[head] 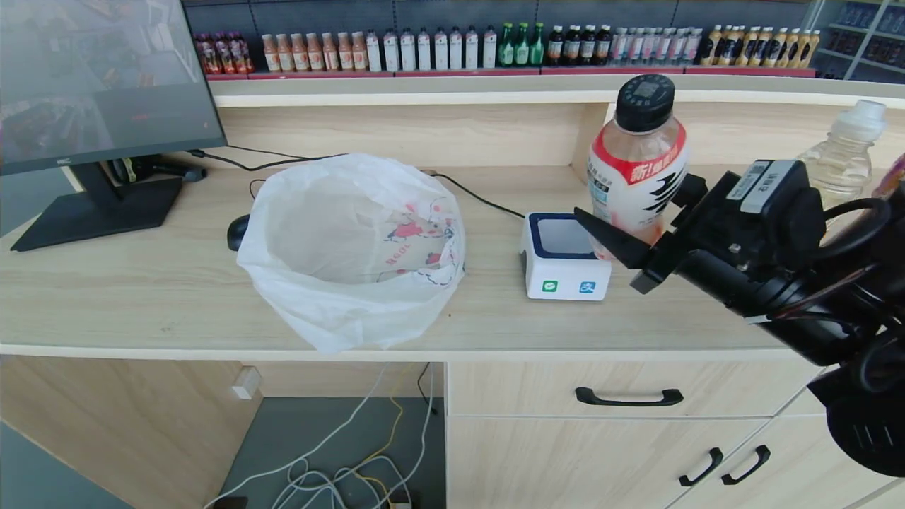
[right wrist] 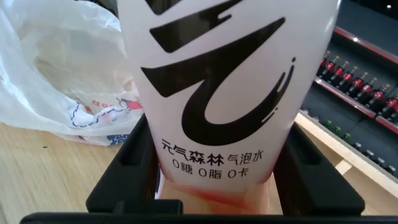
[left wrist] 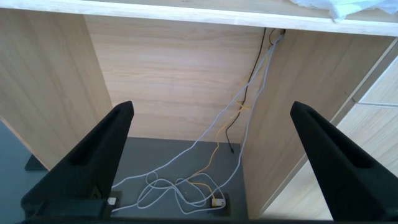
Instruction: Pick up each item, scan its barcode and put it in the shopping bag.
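My right tool point(head: 626, 226) pinches the bottle point(head: 640, 162) upright just above the scanner point(head: 562, 261), so I judge scanning is the step in hand. The bag point(head: 332, 311) left of the scanner looks empty; my left tool point(left wrist: 211, 112) is spread.

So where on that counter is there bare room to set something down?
Barest: the counter between monitor stand and bag, and the front strip before the scanner. Crowded on the right: scanner, drink bottle, clear bottle.

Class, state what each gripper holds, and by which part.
The right gripper clamps the bottle around its lower body; the left gripper holds nothing.
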Tool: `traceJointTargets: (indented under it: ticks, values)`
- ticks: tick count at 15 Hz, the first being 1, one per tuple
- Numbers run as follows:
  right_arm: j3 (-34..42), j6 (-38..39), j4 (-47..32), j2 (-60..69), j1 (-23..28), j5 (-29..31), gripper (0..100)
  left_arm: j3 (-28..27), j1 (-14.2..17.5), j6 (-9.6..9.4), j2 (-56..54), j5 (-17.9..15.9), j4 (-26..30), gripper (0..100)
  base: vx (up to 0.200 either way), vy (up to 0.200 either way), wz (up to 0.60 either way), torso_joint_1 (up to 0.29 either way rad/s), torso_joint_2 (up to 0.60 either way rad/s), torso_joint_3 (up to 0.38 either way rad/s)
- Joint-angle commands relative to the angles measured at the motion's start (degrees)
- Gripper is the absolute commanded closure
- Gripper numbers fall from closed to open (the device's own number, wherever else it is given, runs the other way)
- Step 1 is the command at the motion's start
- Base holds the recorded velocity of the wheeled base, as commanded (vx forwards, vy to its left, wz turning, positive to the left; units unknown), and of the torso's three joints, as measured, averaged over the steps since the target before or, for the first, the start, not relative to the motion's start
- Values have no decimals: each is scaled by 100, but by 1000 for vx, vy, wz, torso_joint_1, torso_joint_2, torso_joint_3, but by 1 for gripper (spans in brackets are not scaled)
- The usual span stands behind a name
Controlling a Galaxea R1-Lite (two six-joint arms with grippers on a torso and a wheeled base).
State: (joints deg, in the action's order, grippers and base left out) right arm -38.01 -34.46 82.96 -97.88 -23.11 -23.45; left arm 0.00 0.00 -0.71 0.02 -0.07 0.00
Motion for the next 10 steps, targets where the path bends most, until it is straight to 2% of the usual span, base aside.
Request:
traceJointTargets:
  ticks: [1, 2, 6, 10]
  values:
    - [-312, -447, 19, -539, -35, -98, 100, 0, 0, 0, -2, -1, 0, 0, 0, 0, 0, 0, 0, 0]
    - [-576, -808, 19, -750, -35, -406, 100, 0, 0, 0, -2, -1, 0, 0, 0, 0, 0, 0, 0, 0]
    - [-1341, -1186, 28, -1207, 44, -1144, 100, 0, 0, 9, -2, -1, 0, 0, 0, 0, 0, 0, 0, 0]
    - [-1464, -1687, 28, -1489, 255, -1926, 100, 0, 0, 9, -2, -1, 0, 0, 0, 0, 0, 0, 0, 0]
